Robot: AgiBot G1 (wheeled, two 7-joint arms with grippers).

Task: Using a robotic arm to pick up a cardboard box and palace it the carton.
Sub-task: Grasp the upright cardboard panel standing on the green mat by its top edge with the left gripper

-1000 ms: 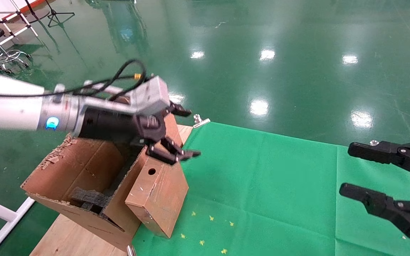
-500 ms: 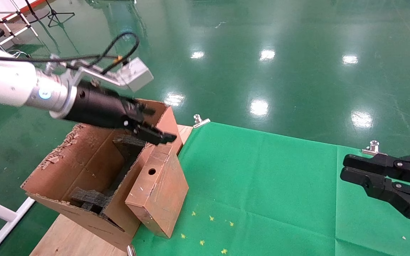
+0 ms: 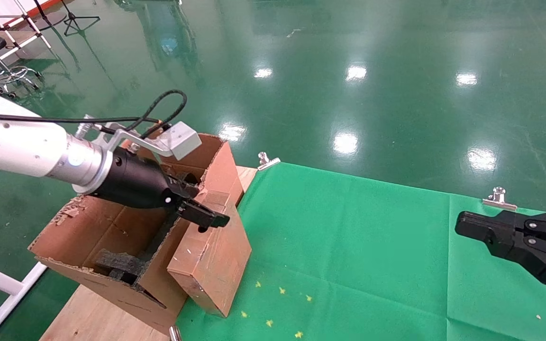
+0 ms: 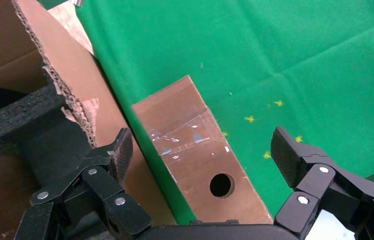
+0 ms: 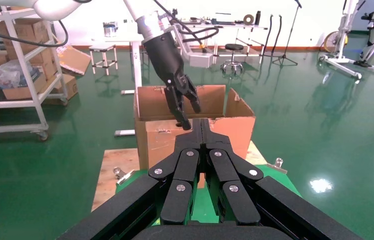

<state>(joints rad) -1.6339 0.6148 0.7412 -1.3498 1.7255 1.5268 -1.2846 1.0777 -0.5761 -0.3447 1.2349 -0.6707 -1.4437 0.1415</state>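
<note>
Left tool (image 4: 202,165), jaws spread, hangs over the cardboard box (image 4: 200,155).

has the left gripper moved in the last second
Yes. The left gripper has dropped from above the carton rim to the cardboard box, open.

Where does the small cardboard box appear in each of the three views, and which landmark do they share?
Head view: the box stands beside the carton's outer wall, on the green cloth.
Left wrist view: the box lies between the open left claw's fingers.
Right wrist view: partly visible; the shut right claw hides the rest.
Shared landmark: the carton.
</note>
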